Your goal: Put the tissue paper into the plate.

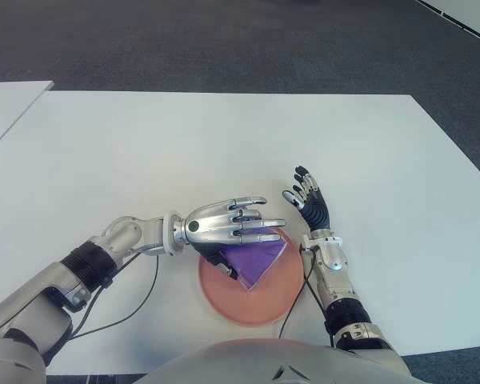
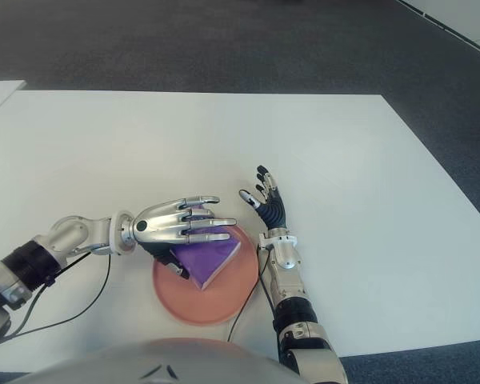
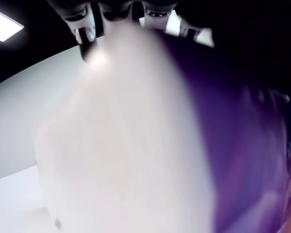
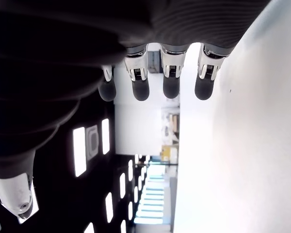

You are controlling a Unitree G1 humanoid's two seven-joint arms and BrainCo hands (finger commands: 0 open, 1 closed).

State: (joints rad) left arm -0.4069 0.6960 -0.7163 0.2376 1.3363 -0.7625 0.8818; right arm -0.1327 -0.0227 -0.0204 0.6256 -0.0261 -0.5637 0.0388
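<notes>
Left hand (image 1: 232, 224) holds tissue paper (image 1: 256, 254) — over plate (image 1: 224, 300).

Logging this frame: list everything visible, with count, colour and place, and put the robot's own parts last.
tissue paper: one, purple, folded, over the plate under the left hand's fingers.
plate: one, salmon pink, round, on the table at its near edge, just in front of the robot's torso.
table: one, white, filling most of the eye views; a second white surface shows at the far left edge.
floor: dark grey carpet beyond the table.
cables: several, black, looping from the forearms across the table.
left hand: one, silver, over the plate's left rim, closed on the tissue paper.
right hand: one, black fingers, open, holding nothing, just right of the plate.
</notes>
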